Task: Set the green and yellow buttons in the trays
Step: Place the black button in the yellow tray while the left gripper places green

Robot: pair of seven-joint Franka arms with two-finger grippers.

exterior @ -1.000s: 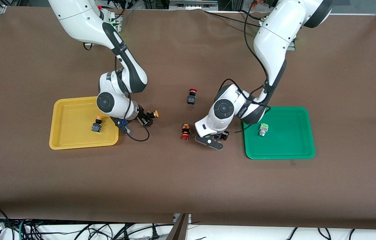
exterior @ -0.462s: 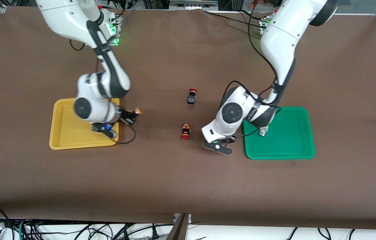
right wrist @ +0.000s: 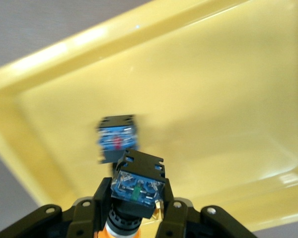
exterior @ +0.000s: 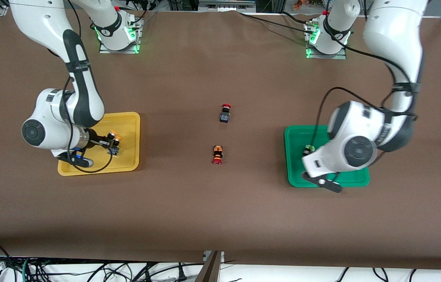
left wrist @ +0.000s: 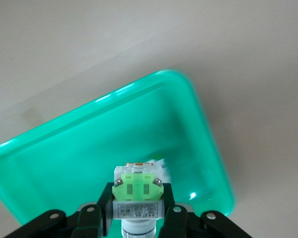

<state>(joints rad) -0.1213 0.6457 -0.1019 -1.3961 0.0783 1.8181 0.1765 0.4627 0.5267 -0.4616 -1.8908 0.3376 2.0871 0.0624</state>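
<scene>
My right gripper [exterior: 107,141] is shut on a yellow button [right wrist: 137,186], dark blue-black with an orange-yellow cap, and holds it over the yellow tray [exterior: 128,121]. A second yellow button [right wrist: 116,138] lies in that tray just under it. My left gripper [left wrist: 137,206] is shut on a green button [left wrist: 137,191], silver-white with a light-green part, over the green tray [exterior: 296,137]. In the front view the left hand hides most of this gripper and the button it holds. Another green button [exterior: 308,149] lies in the green tray beside the hand.
Two red-capped buttons lie at the table's middle: one with a black body [exterior: 225,114], one with an orange body [exterior: 217,154] nearer the front camera. Brown table surface spreads between the two trays and toward the front camera.
Both arms swung outward from the table's middle. The right gripper carried its yellow button over the yellow tray; the left gripper carried its green button over the green tray.
</scene>
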